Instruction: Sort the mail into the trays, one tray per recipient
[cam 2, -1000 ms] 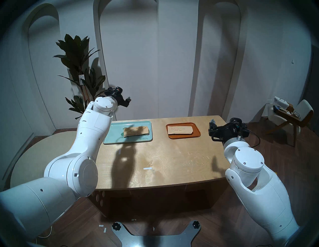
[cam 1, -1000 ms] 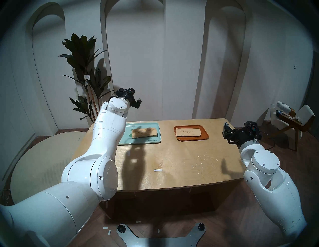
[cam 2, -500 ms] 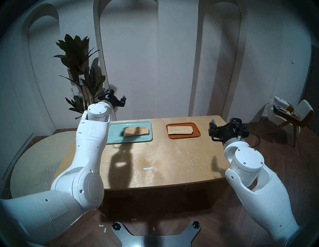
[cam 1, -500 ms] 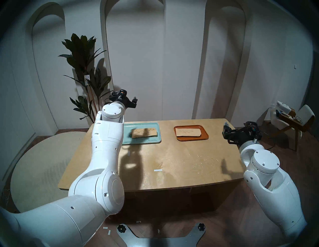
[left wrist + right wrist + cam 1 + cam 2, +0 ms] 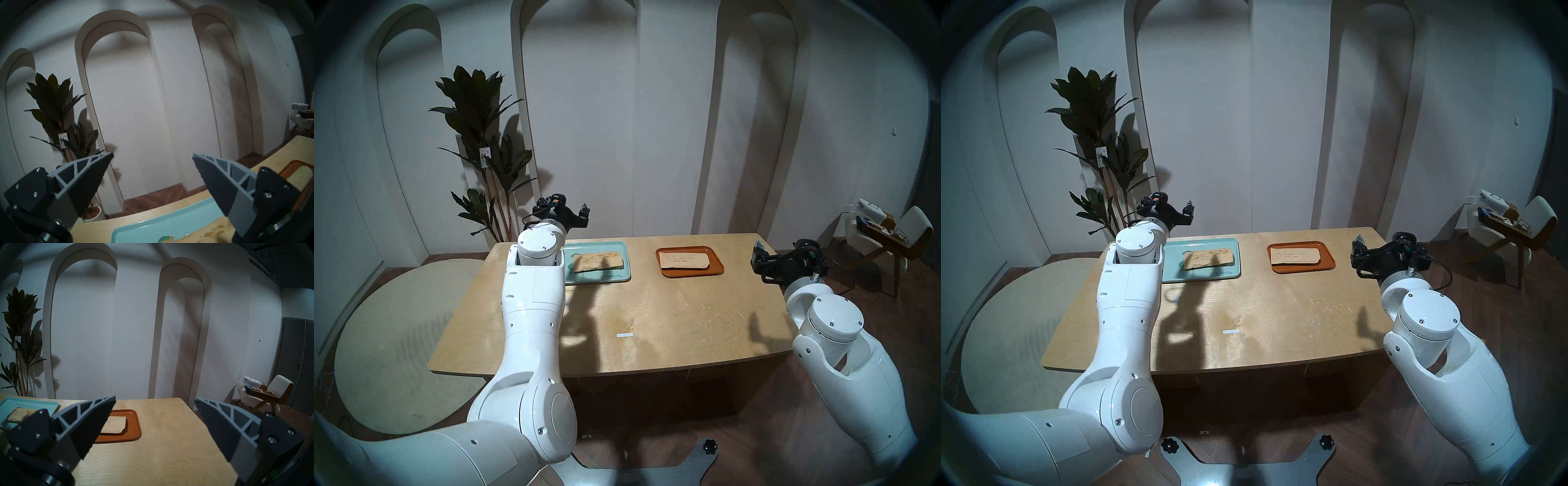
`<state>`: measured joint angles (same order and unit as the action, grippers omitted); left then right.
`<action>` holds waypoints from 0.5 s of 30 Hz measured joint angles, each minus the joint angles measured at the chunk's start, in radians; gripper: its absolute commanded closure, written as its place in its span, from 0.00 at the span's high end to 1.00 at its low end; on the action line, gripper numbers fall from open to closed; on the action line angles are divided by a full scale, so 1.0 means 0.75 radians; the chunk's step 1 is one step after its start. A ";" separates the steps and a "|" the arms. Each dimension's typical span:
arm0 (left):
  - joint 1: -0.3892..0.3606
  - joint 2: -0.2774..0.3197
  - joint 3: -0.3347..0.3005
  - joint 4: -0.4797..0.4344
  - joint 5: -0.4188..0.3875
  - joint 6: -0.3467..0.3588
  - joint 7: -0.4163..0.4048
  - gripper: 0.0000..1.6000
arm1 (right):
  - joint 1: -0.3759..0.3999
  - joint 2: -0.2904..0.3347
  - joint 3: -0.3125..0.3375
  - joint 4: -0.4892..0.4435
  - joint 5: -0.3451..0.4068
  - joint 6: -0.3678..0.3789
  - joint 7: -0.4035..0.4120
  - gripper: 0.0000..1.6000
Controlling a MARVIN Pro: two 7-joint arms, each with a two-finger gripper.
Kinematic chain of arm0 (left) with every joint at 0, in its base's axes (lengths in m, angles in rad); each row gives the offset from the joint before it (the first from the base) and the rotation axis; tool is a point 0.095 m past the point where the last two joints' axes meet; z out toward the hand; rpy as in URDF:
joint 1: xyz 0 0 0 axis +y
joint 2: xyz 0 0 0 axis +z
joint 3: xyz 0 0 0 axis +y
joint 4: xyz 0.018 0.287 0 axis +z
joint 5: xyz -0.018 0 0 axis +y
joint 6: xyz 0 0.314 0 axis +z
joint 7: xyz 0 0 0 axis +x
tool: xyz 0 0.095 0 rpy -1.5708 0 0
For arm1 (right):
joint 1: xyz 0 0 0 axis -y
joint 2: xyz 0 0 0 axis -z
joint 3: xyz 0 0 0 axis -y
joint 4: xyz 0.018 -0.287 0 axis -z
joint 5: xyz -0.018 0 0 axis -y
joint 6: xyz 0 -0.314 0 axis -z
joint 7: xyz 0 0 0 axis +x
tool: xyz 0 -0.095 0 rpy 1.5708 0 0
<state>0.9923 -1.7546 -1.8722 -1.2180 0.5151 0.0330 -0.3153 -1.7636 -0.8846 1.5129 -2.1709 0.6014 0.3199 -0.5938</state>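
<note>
Each envelope lay in its own tray: the blotched envelope (image 5: 598,261) in the teal tray (image 5: 621,276), the plain envelope (image 5: 684,261) in the orange tray (image 5: 716,269). The left tool (image 5: 564,211) and right tool (image 5: 153,410) both gaped empty. Any retreat should stay high, clear of the trays.

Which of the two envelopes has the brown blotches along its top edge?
The envelope in the teal tray, on the robot's left. The envelope in the orange tray is plain apart from its handwriting.

Left claw (image 5: 564,211) raised level, jaws spread wide, right claw (image 5: 759,263) level, jaws wide, both empty
</note>
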 measured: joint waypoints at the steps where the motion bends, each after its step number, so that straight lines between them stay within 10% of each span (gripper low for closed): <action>1: 0.018 -0.007 -0.001 -0.018 -0.004 0.000 -0.002 1.00 | 0.000 0.000 0.000 0.000 0.000 0.000 0.000 1.00; 15: 0.194 -0.060 0.017 -0.252 -0.059 -0.005 -0.026 1.00 | 0.001 0.001 -0.001 0.001 0.000 0.000 0.000 1.00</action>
<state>1.1379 -1.7993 -1.8596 -1.4068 0.4709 0.0293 -0.3350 -1.7627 -0.8841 1.5121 -2.1705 0.6012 0.3199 -0.5938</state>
